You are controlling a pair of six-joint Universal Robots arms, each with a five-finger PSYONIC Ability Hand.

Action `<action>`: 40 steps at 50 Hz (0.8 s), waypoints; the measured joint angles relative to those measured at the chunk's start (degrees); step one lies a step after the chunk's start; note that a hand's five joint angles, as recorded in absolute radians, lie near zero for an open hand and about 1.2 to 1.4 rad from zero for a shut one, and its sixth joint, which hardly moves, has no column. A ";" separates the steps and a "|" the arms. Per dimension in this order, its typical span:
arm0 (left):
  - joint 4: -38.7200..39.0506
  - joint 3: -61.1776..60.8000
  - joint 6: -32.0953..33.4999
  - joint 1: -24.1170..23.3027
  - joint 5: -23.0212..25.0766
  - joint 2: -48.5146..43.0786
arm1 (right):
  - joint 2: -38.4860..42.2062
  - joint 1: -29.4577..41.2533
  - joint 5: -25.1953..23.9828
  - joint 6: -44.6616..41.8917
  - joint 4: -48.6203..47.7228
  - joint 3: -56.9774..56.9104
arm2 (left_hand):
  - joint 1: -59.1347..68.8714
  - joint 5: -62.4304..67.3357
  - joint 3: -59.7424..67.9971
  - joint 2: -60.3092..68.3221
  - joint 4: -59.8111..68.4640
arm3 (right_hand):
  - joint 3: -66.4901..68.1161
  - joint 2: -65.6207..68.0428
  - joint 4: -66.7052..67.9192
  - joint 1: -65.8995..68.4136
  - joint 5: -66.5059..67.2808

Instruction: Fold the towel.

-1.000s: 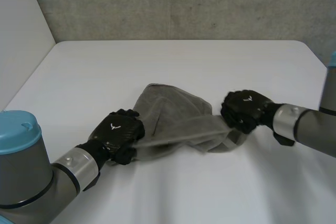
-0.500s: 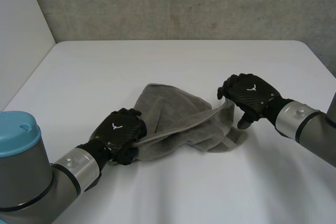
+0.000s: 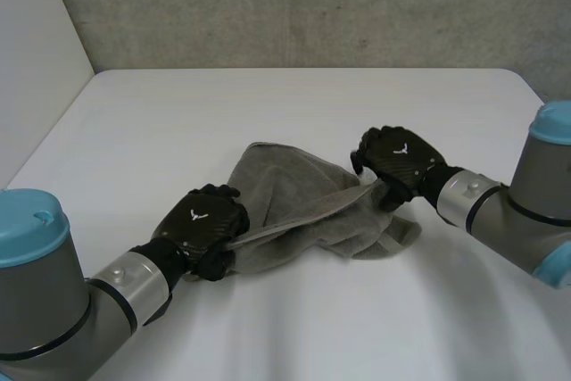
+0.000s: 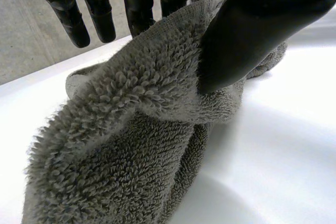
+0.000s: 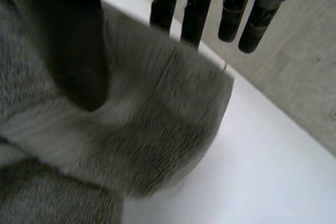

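Note:
A grey towel point(image 3: 294, 194) lies bunched in the middle of the white table point(image 3: 268, 104). My left hand point(image 3: 201, 225) is at the towel's near left edge. In the left wrist view its thumb point(image 4: 252, 30) presses the towel's hem point(image 4: 157, 61) against the fingers behind it. My right hand point(image 3: 397, 158) sits on the towel's right end, where a raised band of cloth runs up to it. In the right wrist view the towel point(image 5: 157, 129) lies between the thumb point(image 5: 68, 40) and the fingers point(image 5: 191, 9) beyond its edge.
A grey wall point(image 3: 312, 6) stands behind the table's far edge. Bare tabletop surrounds the towel on every side.
My right hand let go of the towel's right end, spread its fingers, then moved left and farther back and closed on the edge again. The left hand has kept still.

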 measured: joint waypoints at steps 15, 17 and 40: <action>0.20 1.18 0.05 0.68 -0.11 -1.07 | -7.68 -0.76 -1.93 -1.06 5.23 2.78 | 0.00 0.00 0.00 0.00 0.00 | 0.00 31.82 0.00 33.25 32.75; 0.30 2.62 0.09 0.76 -0.12 -2.34 | -9.35 -0.86 -3.09 -1.30 6.72 2.87 | 0.00 0.00 0.00 0.00 0.00 | 0.00 31.83 0.00 33.29 32.74; 10.72 55.57 6.98 -0.09 -5.43 -8.90 | -10.87 -0.43 9.66 18.72 -4.30 -41.68 | 0.09 0.00 0.00 0.00 0.00 | 0.00 31.93 0.00 33.46 32.91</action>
